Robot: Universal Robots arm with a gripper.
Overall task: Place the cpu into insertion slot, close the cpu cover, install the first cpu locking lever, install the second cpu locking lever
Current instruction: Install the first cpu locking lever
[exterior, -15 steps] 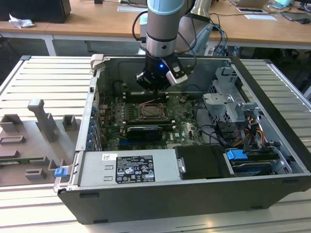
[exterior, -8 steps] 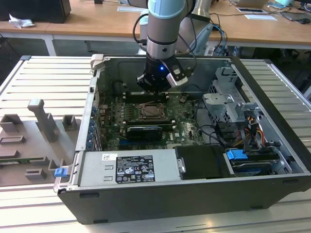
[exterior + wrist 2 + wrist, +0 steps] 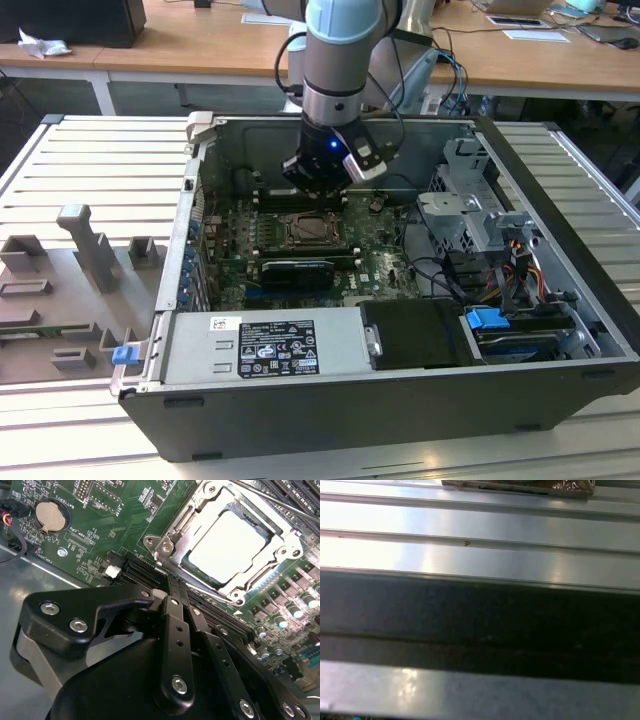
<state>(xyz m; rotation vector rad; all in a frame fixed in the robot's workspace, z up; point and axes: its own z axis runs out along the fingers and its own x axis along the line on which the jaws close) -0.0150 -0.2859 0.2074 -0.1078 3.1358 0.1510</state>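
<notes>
Wooden desks run along the back of the room, and a ribbed grey metal bench carries an open computer case [image 3: 560, 330] lying on its side. From the exterior view, the arm reaches down into the case, its gripper [image 3: 318, 180] hovering just above the green motherboard [image 3: 375, 265], beside the insertion slot [image 3: 312, 232].

In the second wrist view, the cpu [image 3: 227, 542] sits in that slot, a pale, flat square with a dull metallic sheen. Its silvery cpu cover [image 3: 172, 535] lies down around it, a thin stamped frame with screw heads at the corners. A thin steel locking lever [image 3: 280, 502] runs past the far side. The black fingers [image 3: 175, 625] are drawn close together and carry nothing. I judge the chip seated and the cover closed, so the levers look like the step in hand; that calls for a fine push on thin springy wire.

In the first wrist view, smooth ribbed sheet metal [image 3: 480, 555] gleams.
</notes>
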